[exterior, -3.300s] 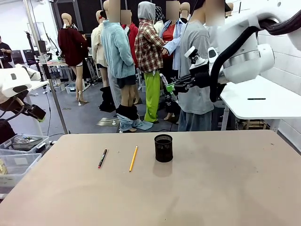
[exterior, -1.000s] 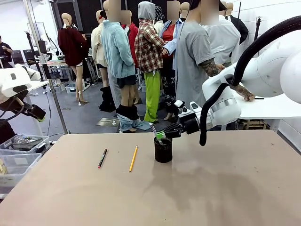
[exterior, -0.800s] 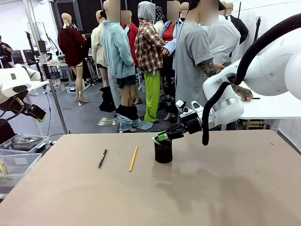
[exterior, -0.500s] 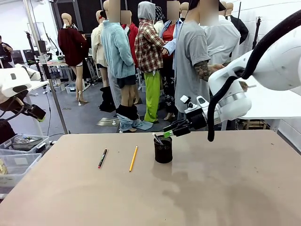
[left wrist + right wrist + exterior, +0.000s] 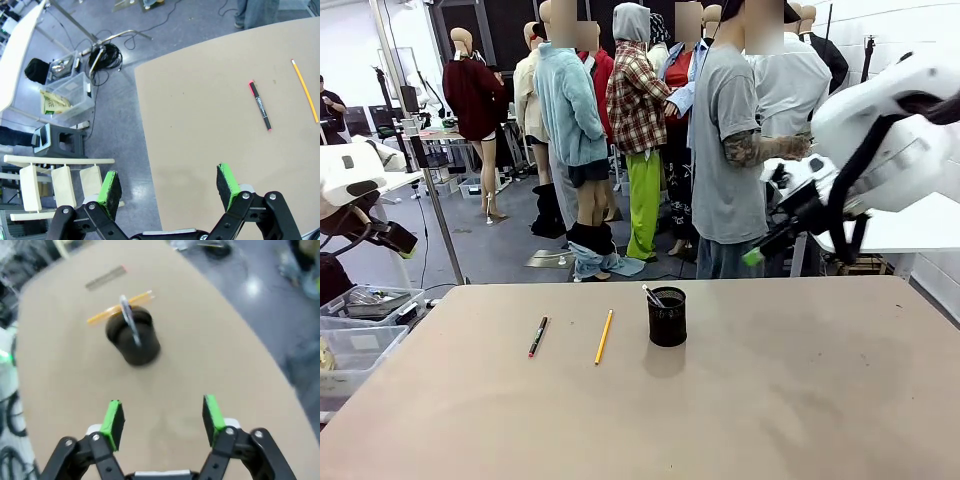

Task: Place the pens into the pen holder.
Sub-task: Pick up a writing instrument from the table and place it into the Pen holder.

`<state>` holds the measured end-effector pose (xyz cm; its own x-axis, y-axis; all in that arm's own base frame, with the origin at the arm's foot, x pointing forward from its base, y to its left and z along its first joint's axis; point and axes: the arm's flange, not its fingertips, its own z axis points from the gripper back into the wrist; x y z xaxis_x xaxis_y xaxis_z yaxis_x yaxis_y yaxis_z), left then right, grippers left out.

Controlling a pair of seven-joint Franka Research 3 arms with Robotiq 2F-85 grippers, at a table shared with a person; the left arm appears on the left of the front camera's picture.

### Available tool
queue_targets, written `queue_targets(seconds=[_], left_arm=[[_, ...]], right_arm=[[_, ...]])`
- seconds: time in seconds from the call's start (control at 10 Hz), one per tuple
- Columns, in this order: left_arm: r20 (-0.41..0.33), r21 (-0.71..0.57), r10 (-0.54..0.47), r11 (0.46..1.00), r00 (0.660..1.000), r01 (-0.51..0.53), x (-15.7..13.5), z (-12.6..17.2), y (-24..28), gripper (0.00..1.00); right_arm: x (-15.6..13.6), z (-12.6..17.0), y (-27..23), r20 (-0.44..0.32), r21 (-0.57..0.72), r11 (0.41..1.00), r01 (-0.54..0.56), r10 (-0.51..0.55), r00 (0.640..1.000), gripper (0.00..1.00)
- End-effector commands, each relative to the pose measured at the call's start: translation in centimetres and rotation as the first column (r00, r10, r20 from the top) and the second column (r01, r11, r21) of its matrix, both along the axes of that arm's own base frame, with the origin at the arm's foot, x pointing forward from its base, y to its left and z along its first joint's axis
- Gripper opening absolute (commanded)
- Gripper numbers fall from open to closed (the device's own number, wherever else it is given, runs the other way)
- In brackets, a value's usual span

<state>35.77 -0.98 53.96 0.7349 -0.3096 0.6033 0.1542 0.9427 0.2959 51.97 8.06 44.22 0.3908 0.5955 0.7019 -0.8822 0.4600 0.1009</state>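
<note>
The black mesh pen holder (image 5: 667,317) stands mid-table with a short whitish pen (image 5: 652,295) leaning out of its rim. Left of it lie a yellow pencil (image 5: 604,336) and a dark pen (image 5: 538,336) with a red end, flat on the table. My right gripper (image 5: 755,255) hangs high to the right of the holder. In the right wrist view my right gripper (image 5: 162,420) is open and empty, well back from the pen holder (image 5: 134,340), whitish pen (image 5: 129,320) and pencil (image 5: 117,312). My left gripper (image 5: 169,186) is open above the table's left edge, with the dark pen (image 5: 260,106) and pencil (image 5: 305,90) far off.
A person (image 5: 730,150) stands beyond the table's far edge. Plastic bins (image 5: 360,335) sit on the floor at the left, also the bins (image 5: 70,95) with cables. A white table (image 5: 910,225) stands at the right. The tan tabletop (image 5: 770,400) is bare near me.
My right gripper opened and let the whitish pen drop into the holder, then drew up and away to the right. The left arm, dark pen and pencil stayed put.
</note>
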Motion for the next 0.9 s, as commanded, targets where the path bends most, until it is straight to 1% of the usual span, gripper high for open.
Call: queue_targets(seconds=[0.0,0.1,0.2,0.3,0.4,0.5,0.6,0.7,0.8], left_arm=[[0.010,0.006,0.003,1.000,1.000,-0.003,0.1,-0.1,-0.1,1.00],[0.010,0.006,0.003,1.000,1.000,-0.003,0.1,-0.1,-0.1,1.00],[0.010,0.006,0.003,1.000,1.000,-0.003,0.1,-0.1,-0.1,1.00],[0.010,0.006,0.003,1.000,1.000,-0.003,0.1,-0.1,-0.1,1.00],[0.010,0.006,0.003,1.000,1.000,-0.003,0.1,-0.1,-0.1,1.00],[0.010,0.006,0.003,1.000,1.000,-0.003,0.1,-0.1,-0.1,1.00],[0.010,0.006,0.003,1.000,1.000,-0.003,0.1,-0.1,-0.1,1.00],[0.010,0.006,0.003,1.000,1.000,-0.003,0.1,-0.1,-0.1,1.00],[0.010,0.006,0.003,1.000,1.000,-0.003,0.1,-0.1,-0.1,1.00]], right_arm=[[-2.7,3.1,-2.2,-0.180,-0.153,0.983,0.102,-0.129,0.975,0.79],[-4.0,4.5,-4.4,-0.221,-0.256,0.955,0.148,-0.206,0.953,0.79],[-5.5,5.6,-7.3,-0.244,-0.351,0.905,0.241,-0.337,0.910,0.79],[-7.2,6.0,-9.9,-0.275,-0.443,0.836,0.324,-0.471,0.838,0.79],[-9.1,6.2,-12.5,-0.290,-0.498,0.784,0.370,-0.553,0.781,0.79],[-11.6,6.9,-14.8,-0.250,-0.535,0.734,0.419,-0.611,0.751,0.79],[-14.3,7.4,-16.9,-0.214,-0.602,0.634,0.485,-0.714,0.667,0.79],[-16.2,7.7,-18.2,-0.211,-0.602,0.610,0.515,-0.744,0.634,0.79],[-17.6,7.8,-19.0,-0.192,-0.633,0.556,0.539,-0.787,0.586,0.79]])
